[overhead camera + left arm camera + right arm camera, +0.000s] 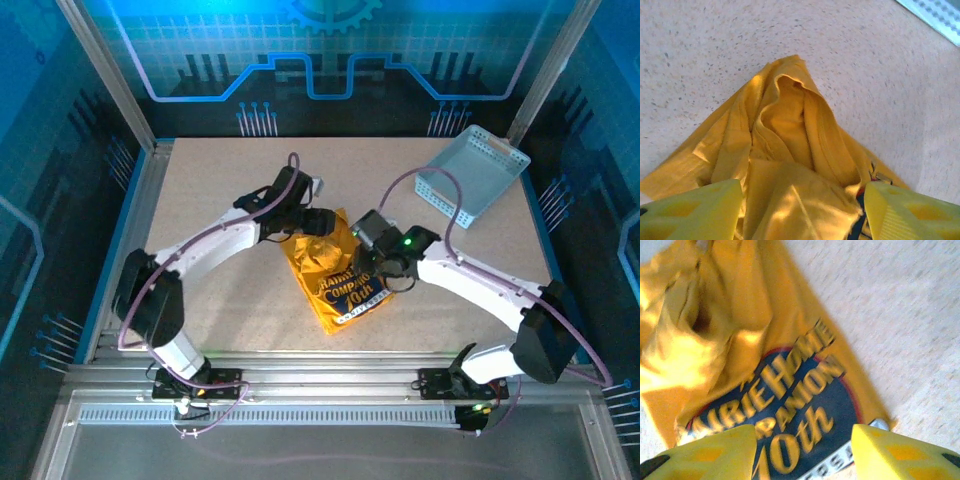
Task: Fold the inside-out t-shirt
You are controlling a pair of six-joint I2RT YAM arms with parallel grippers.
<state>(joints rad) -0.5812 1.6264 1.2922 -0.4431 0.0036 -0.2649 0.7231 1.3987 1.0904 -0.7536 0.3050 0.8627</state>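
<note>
- I am watching the inside-out t-shirt (338,285) lying bunched at mid-table, a narrow mustard-yellow heap. Its dark navy round print is facing up at the near end, with pale lettering showing.
- The right gripper (380,268) is hanging over the print's right side, its yellow fingers (705,450) spread wide and pinching nothing. I cannot tell whether they are touching the cloth.
- The left gripper (318,228) is sitting at the shirt's far end. Its fingers (690,212) are spread wide either side of rumpled folds, not squeezing them.
- A pale perforated basket (472,172) is resting tilted at the table's (220,310) far right corner, well apart from the shirt.
</note>
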